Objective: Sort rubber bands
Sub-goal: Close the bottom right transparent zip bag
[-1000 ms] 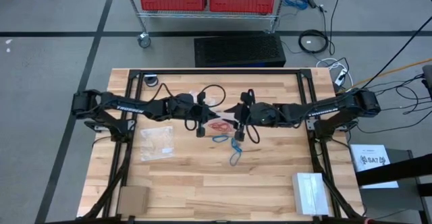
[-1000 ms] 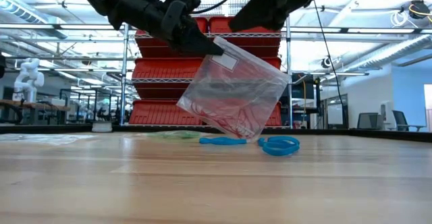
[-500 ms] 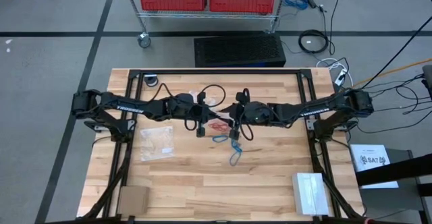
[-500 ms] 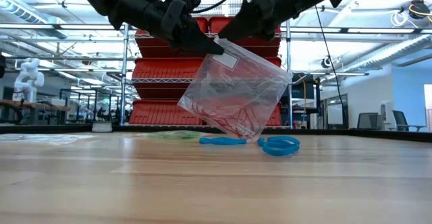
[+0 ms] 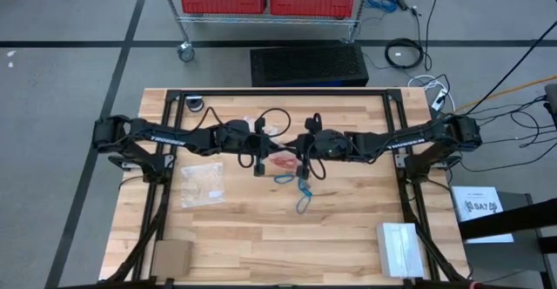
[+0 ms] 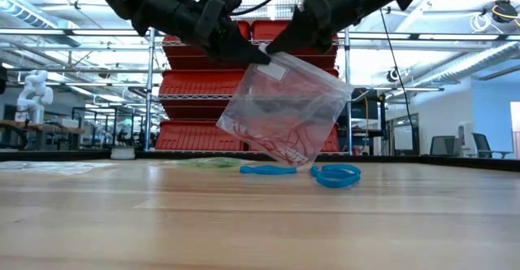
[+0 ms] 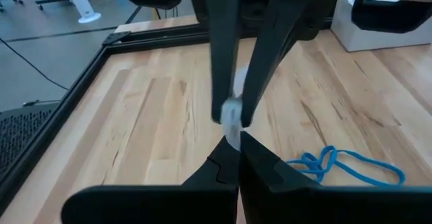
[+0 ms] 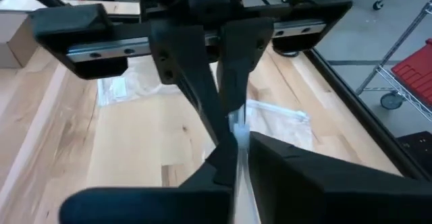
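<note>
Several red rubber bands point(image 6: 284, 144) sit inside a clear zip bag point(image 6: 280, 111) that hangs above the table centre, its lower corner clear of the wood. Two blue rubber bands point(image 6: 337, 175) lie loose on the wooden table point(image 6: 244, 229) just below and toward the right arm's side of the bag; in the high view they show as a short blue trail point(image 5: 302, 193) running from the bag toward the table's front edge. A green band cluster point(image 6: 207, 163) lies farther back, partly hidden.

The bag's top edge is its long axis, sloping down toward the right arm's side. The left gripper point(image 6: 252, 56) has its fingers closed together on one upper corner of the bag. The right gripper point(image 6: 286, 44) meets the same top edge just beside it; its wrist view shows both fingers pressed on a thin clear strip of the bag rim point(image 8: 237, 133).

Both grippers are therefore pinching the mouth of the bag almost touching each other, with the bag body hanging below them. Judged from this, the step in hand is opening or sealing the bag mouth. The loose blue bands lie nearer the right gripper, which suits that arm for any later pick.

A second clear bag point(image 5: 202, 184) lies flat on the left arm's side.
</note>
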